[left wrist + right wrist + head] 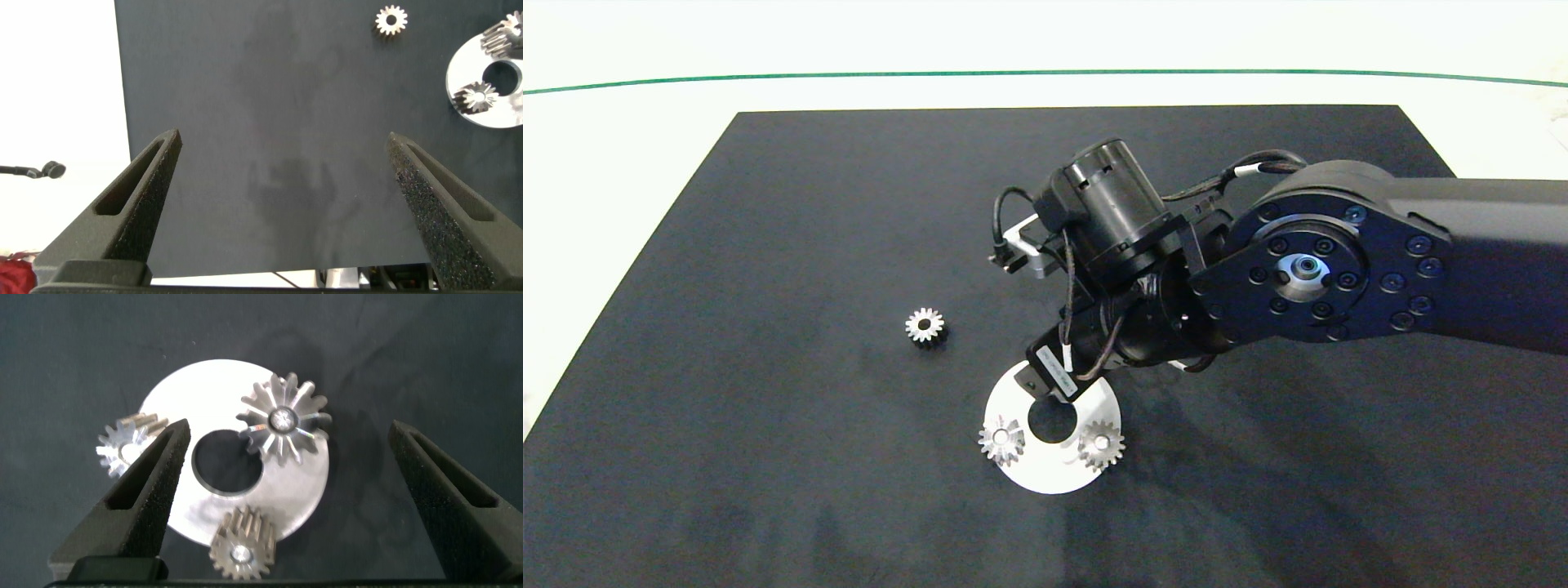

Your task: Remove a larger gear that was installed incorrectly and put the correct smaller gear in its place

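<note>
Fingers [155, 482] of the right tool [288, 425] are spread wide apart and hold nothing. The right tool hangs over a white disc [1045, 478] and points down at it. In the right wrist view, the larger gear [283, 420] sits between the two fingers, and neither one touches it. The larger gear lies flat on the disc with its hole facing up. It is round, so it has no long side. In the head view it is on the disc's far edge, hidden under the right tool.

Two more small gears sit on the disc, one [131, 443] partly behind a finger and one [243, 554] on the rim on the tool's side. The smaller gear [925, 327] lies flat on the black mat [768, 204], well apart from the disc, on the left.

The right arm [1462, 261] reaches in from the right and bends down at the wrist over the disc.

The left tool [283, 135] is also wide open and holds nothing. It is near the mat's edge, far from the gears.

Count them: four gears, one disc, one mat on a white desk [605, 147].
</note>
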Available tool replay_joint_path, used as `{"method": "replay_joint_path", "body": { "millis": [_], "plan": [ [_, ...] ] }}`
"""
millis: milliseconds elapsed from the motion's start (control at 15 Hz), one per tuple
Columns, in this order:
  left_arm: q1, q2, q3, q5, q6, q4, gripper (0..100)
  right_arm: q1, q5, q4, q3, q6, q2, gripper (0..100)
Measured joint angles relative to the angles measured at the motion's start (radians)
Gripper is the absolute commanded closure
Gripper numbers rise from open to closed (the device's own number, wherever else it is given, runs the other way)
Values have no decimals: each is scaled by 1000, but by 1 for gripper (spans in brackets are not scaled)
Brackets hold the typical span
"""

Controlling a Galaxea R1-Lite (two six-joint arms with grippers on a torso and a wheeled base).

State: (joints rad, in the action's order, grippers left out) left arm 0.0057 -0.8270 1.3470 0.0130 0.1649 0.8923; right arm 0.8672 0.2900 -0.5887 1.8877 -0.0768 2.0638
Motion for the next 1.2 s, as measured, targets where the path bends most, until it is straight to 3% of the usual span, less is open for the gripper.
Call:
{"method": "replay_joint_path", "body": {
  "millis": [1000,1200],
  "plan": [
    [0,2,1,0,1,0,0,-28,1,9,32,1,83,0],
    [0,2,1,0,1,0,0,-27,1,9,30,1,84,6]
  ]
}}
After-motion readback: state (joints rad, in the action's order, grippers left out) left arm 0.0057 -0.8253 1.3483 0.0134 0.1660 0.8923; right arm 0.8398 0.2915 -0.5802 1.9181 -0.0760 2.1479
